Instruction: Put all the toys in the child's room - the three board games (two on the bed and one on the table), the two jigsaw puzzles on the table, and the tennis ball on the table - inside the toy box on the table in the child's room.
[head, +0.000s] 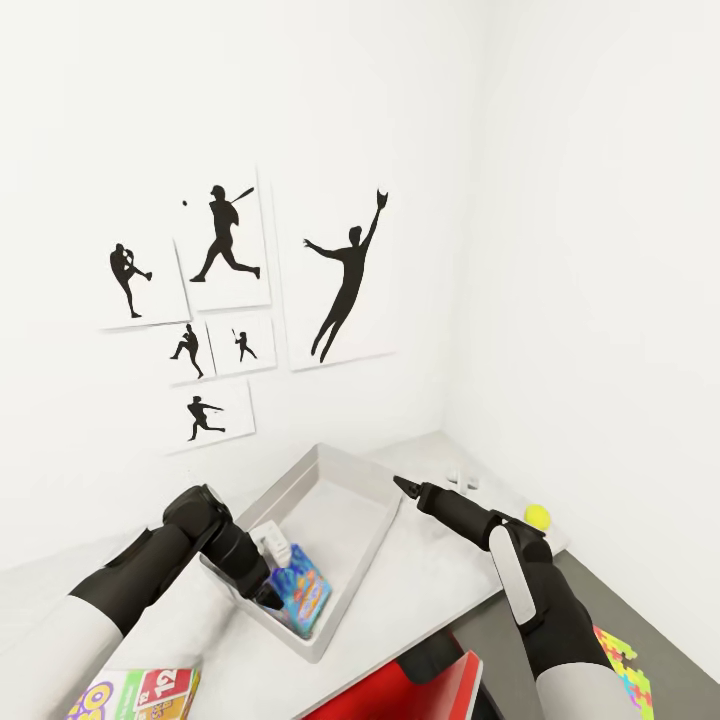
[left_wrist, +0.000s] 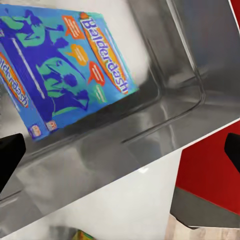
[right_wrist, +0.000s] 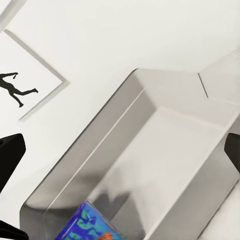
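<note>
- Balderdash board game (left_wrist: 65, 70), the blue box, lies inside the toy box (head: 345, 475), a pale grey open tray on the table (head: 430, 590); it sits at the tray's near end, leaning tilted against the near wall, not flat.
- Judged from this, one of six toys is delivered.
- Its long axis runs roughly along the tray's short side, and in the left wrist view the printed face is turned up toward the camera.
- Left gripper (head: 262, 590) hangs over the tray's near end just beside the game; its dark fingertips sit wide apart at the edges of the left wrist view, holding nothing.
- Right gripper (head: 402, 486) hovers above the table just right of the tray, pointing left toward it; its tips likewise stand apart and empty in the right wrist view.
- Still outside: the SKIP-BO game (head: 140, 693) on the table's near left edge, the tennis ball (head: 538, 516) by the far right corner, and a jigsaw puzzle (head: 628, 668) on the lower dark section.
- Whether the remaining game and puzzle are nearby, I cannot tell.
</note>
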